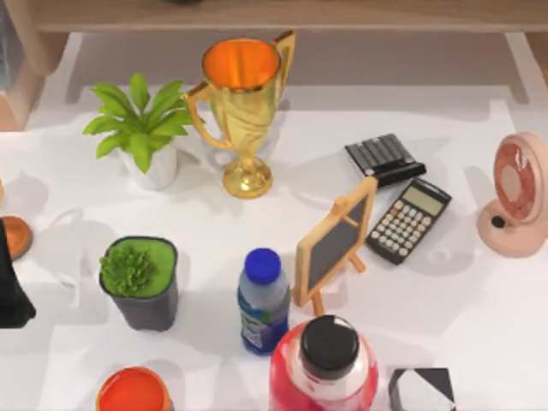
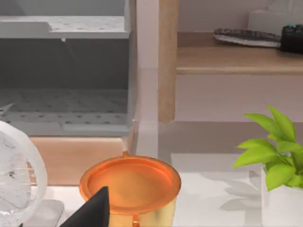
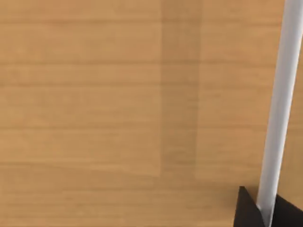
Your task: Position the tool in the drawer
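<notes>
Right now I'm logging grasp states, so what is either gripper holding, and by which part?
It cannot be told. The left gripper sits at the table's left edge, and a dark fingertip shows above an orange-lined cup, apart from it.

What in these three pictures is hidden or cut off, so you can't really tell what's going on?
- Left gripper: top view, cut by the left edge; jaws unclear.
- Right gripper: right wrist view, only dark tips at the frame's bottom edge against a wooden panel; what the white bar is cannot be told.
- Drawer: left wrist view, its contents are not clear.
- Red jar: top view, cut by the bottom edge.
</notes>
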